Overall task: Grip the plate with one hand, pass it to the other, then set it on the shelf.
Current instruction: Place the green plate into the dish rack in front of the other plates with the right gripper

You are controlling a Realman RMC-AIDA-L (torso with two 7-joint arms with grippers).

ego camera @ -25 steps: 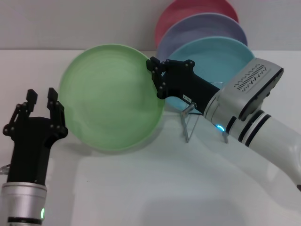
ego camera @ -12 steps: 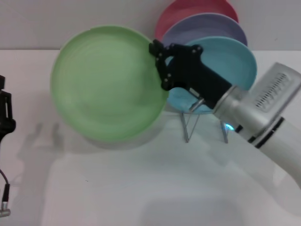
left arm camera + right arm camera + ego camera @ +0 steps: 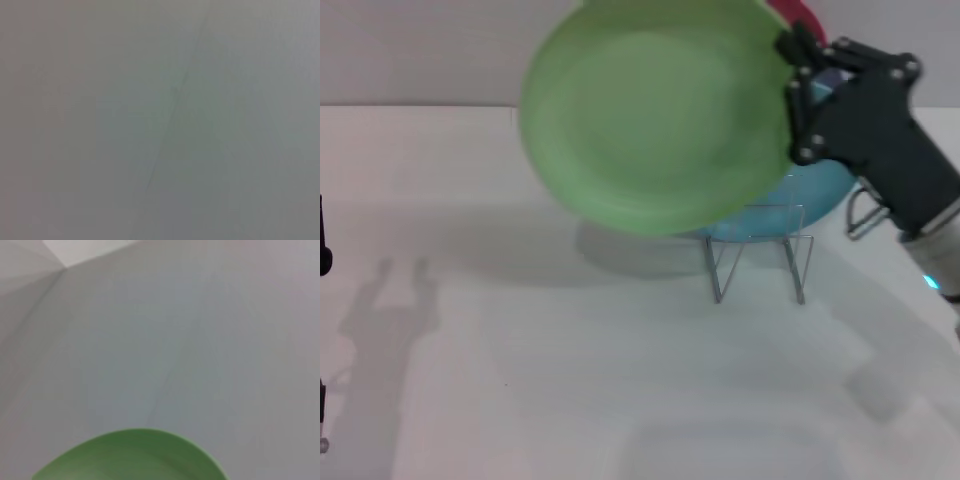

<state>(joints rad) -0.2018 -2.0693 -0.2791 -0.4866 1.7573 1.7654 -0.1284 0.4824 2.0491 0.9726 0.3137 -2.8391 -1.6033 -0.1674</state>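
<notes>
Head view: round matte green plate (image 3: 655, 115)

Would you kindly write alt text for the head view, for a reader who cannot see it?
The right gripper holds the light green plate by its edge, raised above the white table in front of the wire shelf. A turquoise plate stands in the shelf behind it.

no readable text, no labels, no brand marks, no numbers, no signs on any surface in the head view or either wrist view
</notes>
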